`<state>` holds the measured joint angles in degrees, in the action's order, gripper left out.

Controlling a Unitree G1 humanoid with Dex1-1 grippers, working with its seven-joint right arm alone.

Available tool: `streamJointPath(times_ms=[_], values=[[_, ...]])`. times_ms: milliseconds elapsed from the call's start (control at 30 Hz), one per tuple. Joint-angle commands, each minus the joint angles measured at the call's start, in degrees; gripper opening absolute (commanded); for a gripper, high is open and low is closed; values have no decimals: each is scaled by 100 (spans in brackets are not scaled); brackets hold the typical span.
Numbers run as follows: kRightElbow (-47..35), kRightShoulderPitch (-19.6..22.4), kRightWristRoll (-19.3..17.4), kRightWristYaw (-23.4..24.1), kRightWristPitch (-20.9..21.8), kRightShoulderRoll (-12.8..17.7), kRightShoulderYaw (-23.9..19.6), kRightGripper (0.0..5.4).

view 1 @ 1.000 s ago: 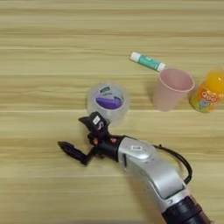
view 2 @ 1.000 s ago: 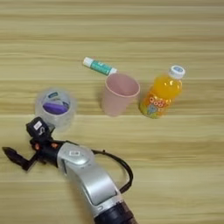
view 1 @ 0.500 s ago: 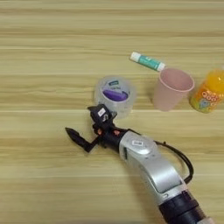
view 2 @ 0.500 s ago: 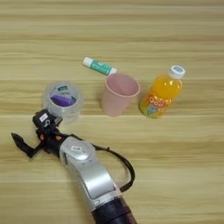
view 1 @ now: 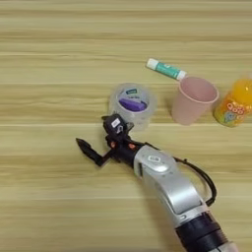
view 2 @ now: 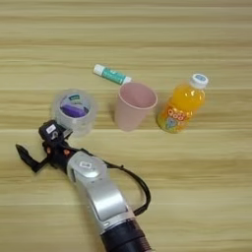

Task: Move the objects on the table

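Four objects: tape (view 1: pixel 132 101), cup (view 1: pixel 193 99), bottle (view 2: pixel 182 105) and a small tube (view 1: pixel 166 69), all on the table (view 1: pixel 49 59).
Gripper: the gripper (view 1: pixel 101 140) sits low over the wood, left of centre, at the end of the silver forearm (view 1: pixel 170 184) that enters from 5 o'clock.
Fingers: spread apart and holding nothing; one black finger (view 1: pixel 88 150) points out toward 10 to 11 o'clock, the other (view 1: pixel 116 125) ends just beside the near wall of the tape.
Key relation: the tape lies at about 1 o'clock from the midpoint of the fingers, so it is outside the gap, not between them. I judge a grasp would need the hand to swing toward 1 o'clock until the roll's wall sits between the fingers.
Tape: a wide, squat ring lying flat, its hole facing up; clear glossy wall, purple label inside. Round, so no long axis to line up with.
Cup: pink plastic, upright, mouth open, tapering to its base; at 3 o'clock from the tape, apart from it.
Bottle: orange, rounded, white cap, printed label; upright, just beside the cup at its 3 o'clock.
Tube: slim stick, white with a green band, lying flat at 11 o'clock from the cup, its long axis running from 10 to 4 o'clock.
Table: light wood, matte, plank lines running left to right.
Nearest thing: the tape, by a wide margin; the others stand well apart from the hand.
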<state>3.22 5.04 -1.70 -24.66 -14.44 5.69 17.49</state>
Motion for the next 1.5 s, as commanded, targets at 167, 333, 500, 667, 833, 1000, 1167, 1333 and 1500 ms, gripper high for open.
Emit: streamJointPath(times_ms=[167,333,500,667,833,1000,1167,1333,1500], values=[[183,520,39,304,247,-253,-208,537],[297,600,89,286,864,-398,-155,537],[259,605,88,282,1378,-547,-122,537],[218,724,176,396,1961,-637,-166,537],[179,911,376,749,2437,-678,-318,537],[-201,1070,730,1425,2772,-678,-606,537],[-627,966,896,1789,2799,-558,-874,537],[-928,866,868,1852,2761,-433,-1071,537],[-1317,690,873,1905,2683,-295,-1295,537]])
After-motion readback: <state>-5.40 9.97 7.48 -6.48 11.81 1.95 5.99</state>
